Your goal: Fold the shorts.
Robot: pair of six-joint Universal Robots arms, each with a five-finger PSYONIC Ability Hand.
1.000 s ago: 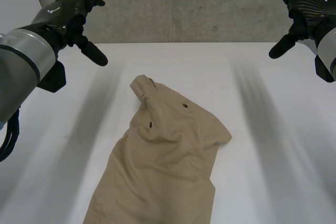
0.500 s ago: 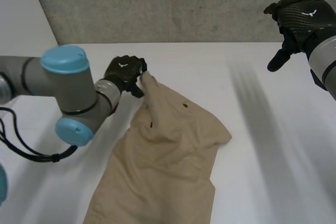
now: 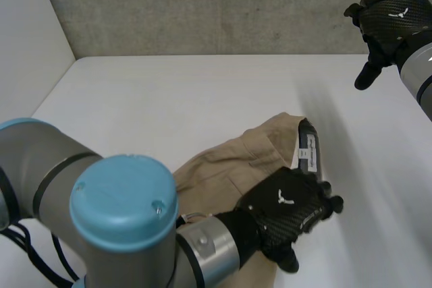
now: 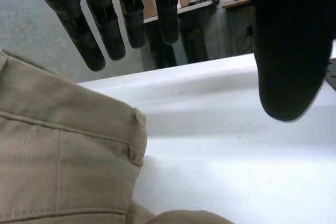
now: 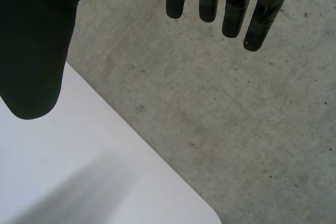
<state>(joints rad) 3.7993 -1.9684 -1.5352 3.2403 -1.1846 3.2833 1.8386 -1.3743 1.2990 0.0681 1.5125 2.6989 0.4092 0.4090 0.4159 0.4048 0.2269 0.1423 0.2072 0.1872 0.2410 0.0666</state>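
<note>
1. The white counter (image 3: 169,92) spreads across the head view, with a grey concrete floor beyond its far edge.
2. The left arm (image 3: 125,214), with grey joints and a light-blue cap, reaches from the near left across the front of the counter and covers the near part of the cloth.
3. The shorts (image 3: 229,166) are tan and lie rumpled on the counter, near its middle and toward the near side. Their waistband end is turned up at the far right, so its dark inner side shows.
4. The left robot hand (image 3: 287,208) is over the right edge of the shorts, just on the near side of the upturned waistband. Its own wrist view shows straight fingers and a thumb held well apart, with nothing between them, so it is released. In that view, tan cloth lies beneath the fingers and bare counter beneath the thumb. I cannot tell whether the palm touches the cloth.
5. The right robot hand (image 3: 388,18) is raised at the far right, well apart from the shorts. Its fingers hang straight and its thumb is spread. It is released and grasps nothing, with a counter corner and grey concrete beyond it.
6. A white label (image 3: 307,148) sits inside the upturned waistband.
7. 1 belt loop (image 4: 135,142) crosses the waistband at the cloth's edge in the left wrist view.
</note>
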